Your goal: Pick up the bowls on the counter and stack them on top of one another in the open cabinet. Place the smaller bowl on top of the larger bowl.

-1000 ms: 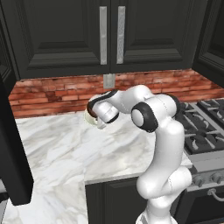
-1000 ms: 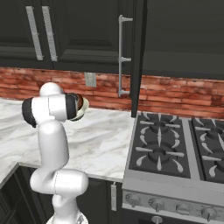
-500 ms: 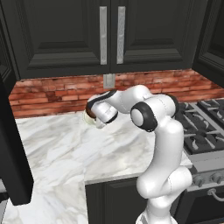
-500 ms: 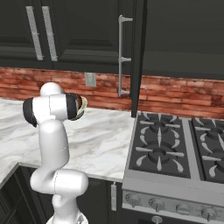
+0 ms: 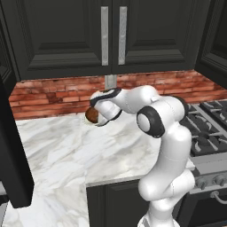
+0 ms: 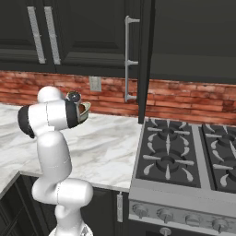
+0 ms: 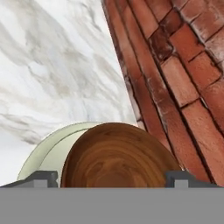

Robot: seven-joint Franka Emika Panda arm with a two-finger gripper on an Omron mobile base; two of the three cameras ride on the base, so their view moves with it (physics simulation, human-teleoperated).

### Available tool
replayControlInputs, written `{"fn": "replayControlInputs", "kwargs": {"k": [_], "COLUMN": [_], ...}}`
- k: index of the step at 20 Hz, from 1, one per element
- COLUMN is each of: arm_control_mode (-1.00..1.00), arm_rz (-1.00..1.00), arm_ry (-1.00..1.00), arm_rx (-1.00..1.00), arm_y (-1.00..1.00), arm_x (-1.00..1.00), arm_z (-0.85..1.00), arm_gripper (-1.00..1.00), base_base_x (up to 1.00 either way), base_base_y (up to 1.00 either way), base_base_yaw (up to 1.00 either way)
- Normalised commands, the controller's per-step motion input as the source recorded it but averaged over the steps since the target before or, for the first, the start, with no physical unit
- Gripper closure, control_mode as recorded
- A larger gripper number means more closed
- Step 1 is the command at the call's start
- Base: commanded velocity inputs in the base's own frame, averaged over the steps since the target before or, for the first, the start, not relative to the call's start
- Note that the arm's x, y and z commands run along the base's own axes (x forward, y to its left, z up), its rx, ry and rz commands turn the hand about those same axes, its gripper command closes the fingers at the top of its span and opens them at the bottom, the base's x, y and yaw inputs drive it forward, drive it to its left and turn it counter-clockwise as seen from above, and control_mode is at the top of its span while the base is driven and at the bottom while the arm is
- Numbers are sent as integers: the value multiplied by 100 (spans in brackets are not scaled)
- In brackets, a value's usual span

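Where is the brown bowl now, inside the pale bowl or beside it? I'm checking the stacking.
Inside, apparently: in the hand view the brown bowl overlaps the pale bowl, whose rim curves around it.

brick backsplash (image 5: 53, 95) behind worktop | gas stove (image 6: 184, 161) at right | double-door cabinet (image 5: 111, 35) above, shut

From where I sit, the brick backsplash (image 7: 175, 70) walls off the far side right behind the smaller bowl (image 7: 118, 157) and larger bowl (image 7: 50, 151). Toward me from that brick, the counter (image 5: 66, 150) lies bare. The double-door cabinet (image 5: 111, 35) overhangs the brick from above.
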Motion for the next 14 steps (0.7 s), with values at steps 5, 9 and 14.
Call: {"fn": "replayControlInputs", "kwargs": {"k": [5,9,14], "arm_control_mode": [-100,-100,-100], "arm_rz": [-5,-1,0], "arm_ry": [8,8,-1], "arm_rx": [0,0,5], "arm_y": [-35,-50,-14], "arm_x": [-29,-25,-3], "arm_z": [29,0,0], "arm_gripper": [-100,-100,-100], "base_base_x": [0,0,0], "base_base_y": [0,0,0], "base_base_yaw": [0,0,0]}}
